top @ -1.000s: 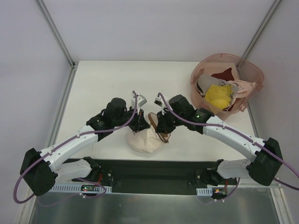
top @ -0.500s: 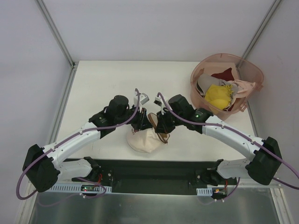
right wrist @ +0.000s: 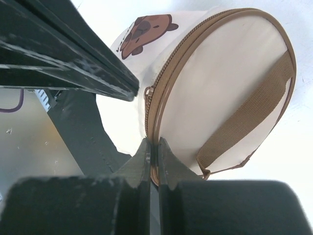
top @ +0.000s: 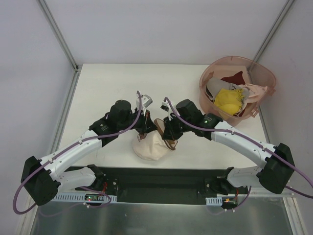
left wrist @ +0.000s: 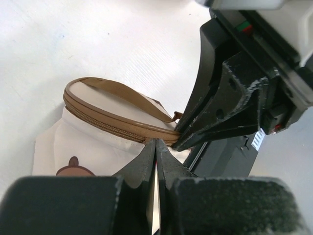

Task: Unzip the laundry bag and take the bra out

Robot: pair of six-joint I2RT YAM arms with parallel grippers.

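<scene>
Left wrist: left gripper (left wrist: 155, 143) closed at zipper trim (left wrist: 117, 128); pull catch unconfirmed.
Right wrist: right gripper (right wrist: 152, 143) pinches laundry bag (right wrist: 220, 83) rim, bracing it.

From above you get bright, even, diffuse light: the white matte tabletop (top: 107, 88) shows no glare, and there are only soft, faint shadows under the arms and beside the pink translucent plastic basket (top: 205, 95). In your left wrist view the cream dome-shaped mesh laundry bag (left wrist: 90, 142) is sharp, while the near body of the left gripper (left wrist: 155, 143) blurs heavily. The right gripper (right wrist: 152, 143) likewise blurs near the lens, and the tabletop on the right there washes out to white.
</scene>
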